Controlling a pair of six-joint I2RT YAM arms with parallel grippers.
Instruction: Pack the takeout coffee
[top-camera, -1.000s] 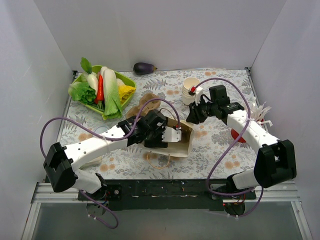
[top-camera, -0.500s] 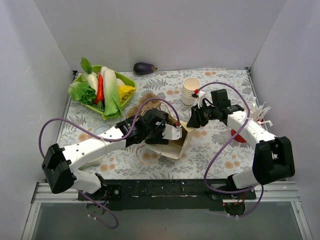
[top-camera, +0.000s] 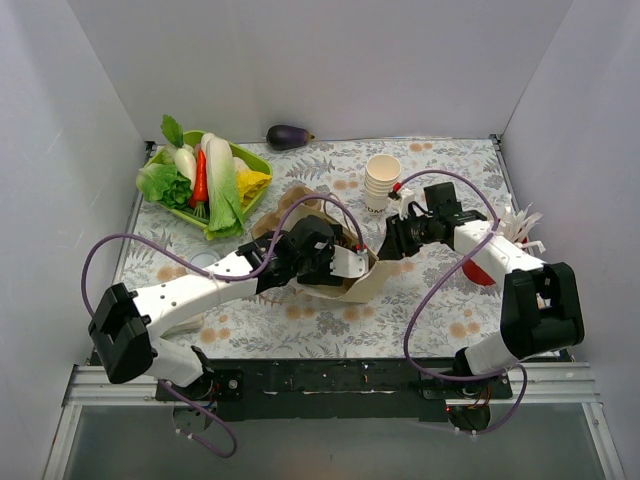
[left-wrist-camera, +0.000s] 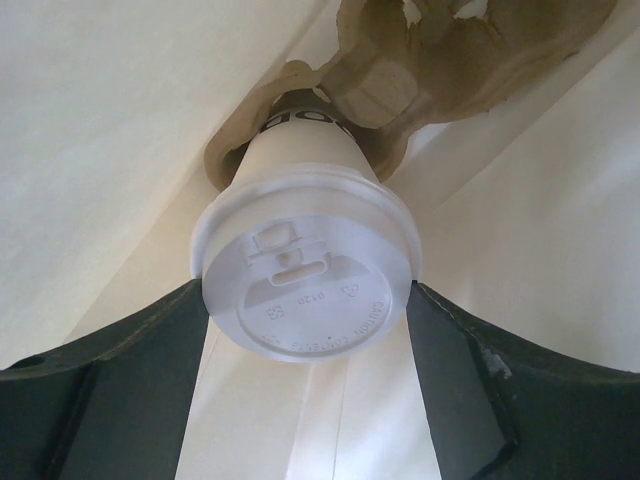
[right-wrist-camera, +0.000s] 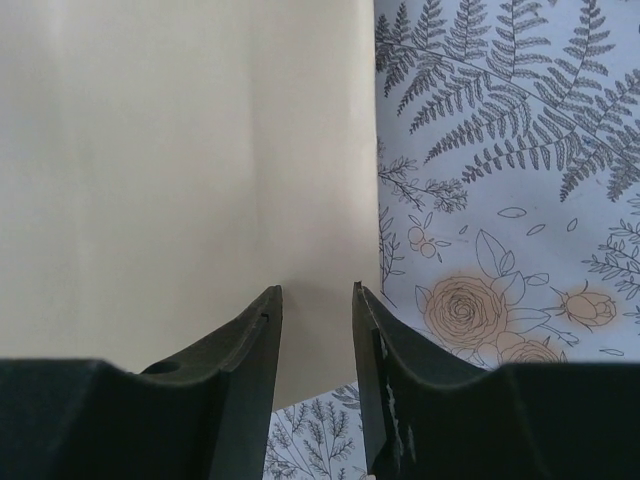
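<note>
While the left pincer (left-wrist-camera: 308, 292) sits inside the mouth of the paper bag (top-camera: 362, 285), it pinches the takeout coffee (left-wrist-camera: 305, 235) between its two dark fingers (left-wrist-camera: 140, 350). One finger meets each side of the white lid (left-wrist-camera: 300, 310), which faces the wrist camera. The cup runs straight ahead of that pincer, deeper into the bag, and the dark print shows near its far end. There a brown moulded-pulp holder (left-wrist-camera: 440, 50) wraps around it, with pale bag walls on both sides. The right pincer (right-wrist-camera: 315, 292) is just to the right of the left one, at the bag's open edge. Its jaws stand partly spread with a narrow gap, clamping nothing that can be seen. A flat cream panel of the bag fills the view ahead of it and to its left. Whether its tips touch the paper cannot be told. The fern-and-rose tabletop (right-wrist-camera: 500, 150) shows ahead to its right. Seen from above, a stack of lidless cups (top-camera: 382, 180) stands just beyond the right pincer. A red cup (top-camera: 478, 272) with white straws (top-camera: 522, 222) lies to its right, partly hidden by the arm. A green tray (top-camera: 258, 158) of vegetables (top-camera: 215, 185) rests well apart, beyond and left of the left pincer, and a dark eggplant (top-camera: 288, 135) lies farther back still.
</note>
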